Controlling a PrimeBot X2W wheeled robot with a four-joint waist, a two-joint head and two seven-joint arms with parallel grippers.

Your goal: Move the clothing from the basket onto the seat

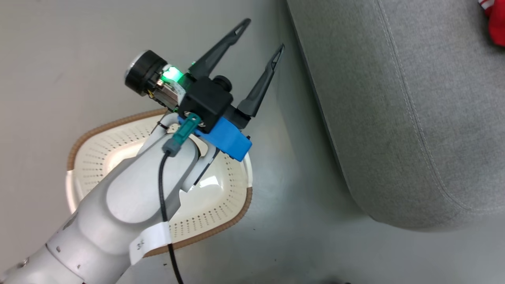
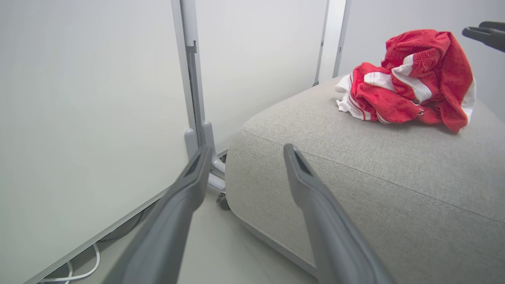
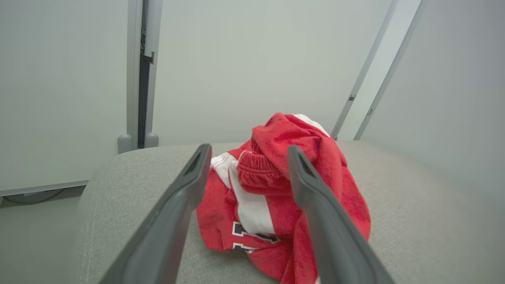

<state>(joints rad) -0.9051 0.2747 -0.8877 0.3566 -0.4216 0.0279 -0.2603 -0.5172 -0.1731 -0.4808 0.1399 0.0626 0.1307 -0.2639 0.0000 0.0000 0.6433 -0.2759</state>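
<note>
The clothing [image 2: 414, 79], red with white stripes, lies in a crumpled heap on the grey seat [image 2: 355, 165]. A red edge of the clothing [image 1: 495, 19] shows at the head view's top right on the seat [image 1: 394, 118]. My right gripper [image 3: 249, 149] is open, its fingers pointing level toward the heap [image 3: 276, 185] but short of it. Its dark fingers [image 2: 485, 33] also show beside the pile. My left gripper [image 1: 264, 33] is open and holds nothing, hovering over the floor between the white basket [image 1: 232, 221] and the seat. My forearm hides much of the basket's inside.
White wall panels stand behind the seat, with a grey metal post [image 2: 195, 98] on feet near its corner. A white cable [image 2: 85, 272] lies on the floor under the panel. A strip of pale floor [image 1: 300, 189] separates basket and seat.
</note>
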